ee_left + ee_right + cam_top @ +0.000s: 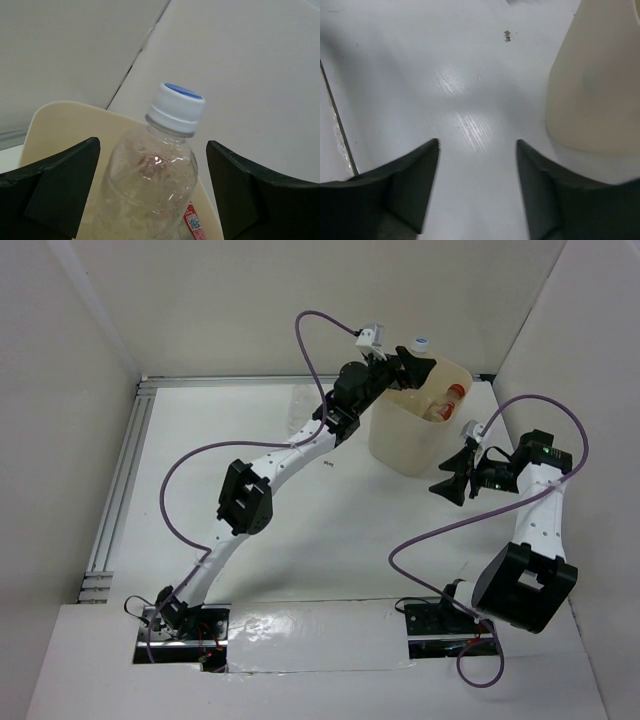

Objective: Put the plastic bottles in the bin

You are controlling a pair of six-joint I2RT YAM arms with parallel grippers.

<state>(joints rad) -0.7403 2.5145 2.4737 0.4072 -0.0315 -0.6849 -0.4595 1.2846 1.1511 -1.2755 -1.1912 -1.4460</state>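
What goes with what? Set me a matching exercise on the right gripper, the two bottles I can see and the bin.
1. right gripper
2. blue-topped bottle
3. red-capped bottle
4. bin

A. inside the bin
B. cream, standing on the table
C. open, nothing between its fingers
D. between the left gripper's fingers, above the bin

Pairs: 1-C, 2-D, 3-A, 4-B
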